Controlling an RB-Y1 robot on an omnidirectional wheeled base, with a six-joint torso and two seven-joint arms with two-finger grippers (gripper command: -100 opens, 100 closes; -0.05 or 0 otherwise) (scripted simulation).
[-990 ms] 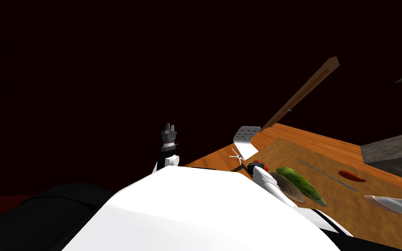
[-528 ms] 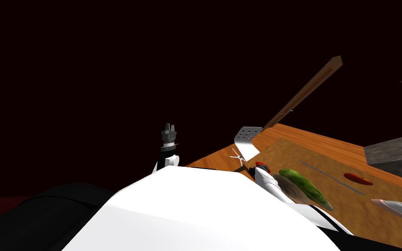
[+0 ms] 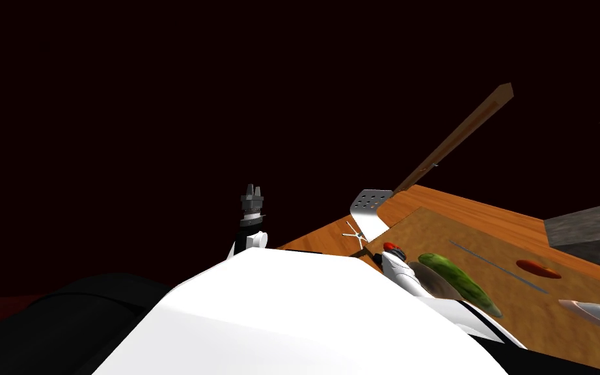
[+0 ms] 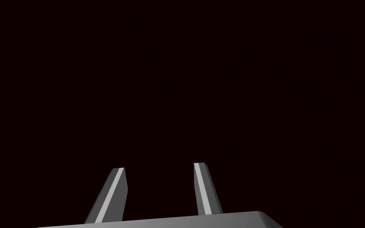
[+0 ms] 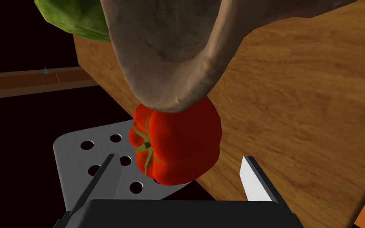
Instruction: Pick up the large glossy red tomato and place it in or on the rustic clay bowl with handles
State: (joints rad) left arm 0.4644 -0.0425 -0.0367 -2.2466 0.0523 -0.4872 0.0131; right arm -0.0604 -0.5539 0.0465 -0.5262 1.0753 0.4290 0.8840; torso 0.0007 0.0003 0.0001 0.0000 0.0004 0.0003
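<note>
Right wrist view: right gripper (image 5: 178, 157) stands wide open, blades clear of the tomato (image 5: 185, 142) between them, gripping nothing. Tomato touches the bowl (image 5: 166, 51); whether it rests inside cannot be told. Risk: unsupported, it rolls off onto the spatula (image 5: 78, 154). Idle left gripper (image 4: 158, 167) open, empty

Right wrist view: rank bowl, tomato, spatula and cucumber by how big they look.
1. Bowl, though it sits close to the camera.
2. Tomato and spatula look about alike.
3. Cucumber, mostly cut off.
</note>
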